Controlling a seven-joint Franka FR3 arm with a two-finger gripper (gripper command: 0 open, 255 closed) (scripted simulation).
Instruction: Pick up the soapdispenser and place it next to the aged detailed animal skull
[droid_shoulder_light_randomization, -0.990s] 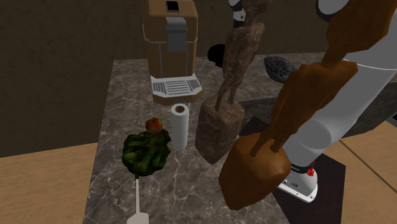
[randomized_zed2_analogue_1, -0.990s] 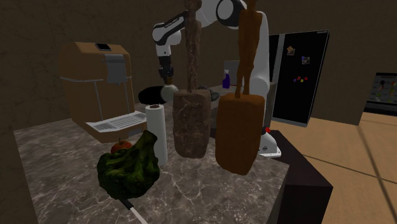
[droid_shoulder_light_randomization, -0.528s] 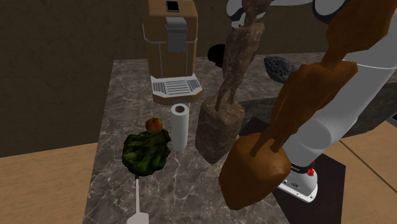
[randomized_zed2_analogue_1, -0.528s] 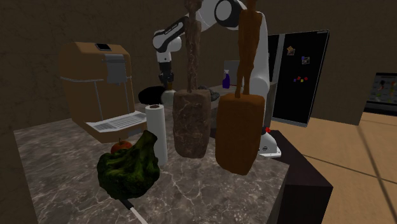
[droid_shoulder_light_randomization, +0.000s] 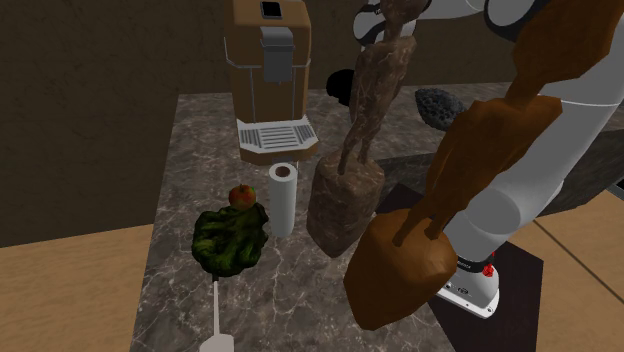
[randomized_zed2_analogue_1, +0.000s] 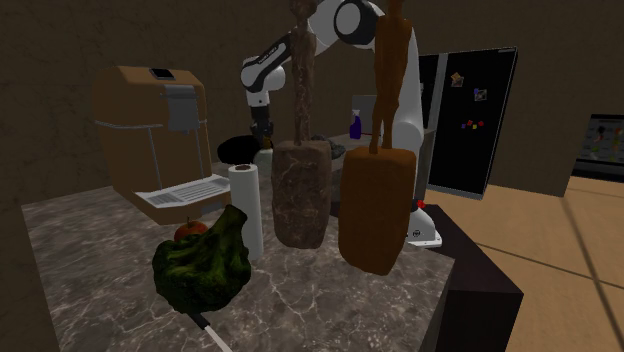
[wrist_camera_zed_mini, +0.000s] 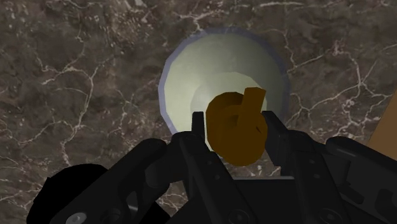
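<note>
The soap dispenser (wrist_camera_zed_mini: 222, 73) is seen from straight above in the wrist view: a pale round body with a brown pump head (wrist_camera_zed_mini: 236, 137), standing out against the dark veined marble counter (wrist_camera_zed_mini: 76, 76). The gripper (wrist_camera_zed_mini: 235, 124) is closed part-way onto that pump head. Its two black fingers (wrist_camera_zed_mini: 198, 127) press against the head's opposite sides with no gap showing, though I cannot tell whether the base rests on the counter. The second exterior view places this at the back of the counter, behind the paper towel roll (randomized_zed2_analogue_1: 245, 205) and the grey-brown carved figure (randomized_zed2_analogue_1: 300, 190), close to the brown coffee machine (randomized_zed2_analogue_1: 150, 130). There the white arm (randomized_zed2_analogue_1: 345, 20) rises from its stand, bends over at the top and slopes down towards that view's left, with the wrist pointing straight down. That view also shows a black fridge (randomized_zed2_analogue_1: 465, 120) and a blue spray bottle (randomized_zed2_analogue_1: 354, 123). In the shoulder view the carved figure (droid_shoulder_light_randomization: 345, 190) hides the hand, but a dark grey pitted lump (droid_shoulder_light_randomization: 437, 105) shows at the counter's far right. Nearer the camera are a green leafy vegetable (droid_shoulder_light_randomization: 230, 240) and a red fruit (droid_shoulder_light_randomization: 241, 194).
</note>
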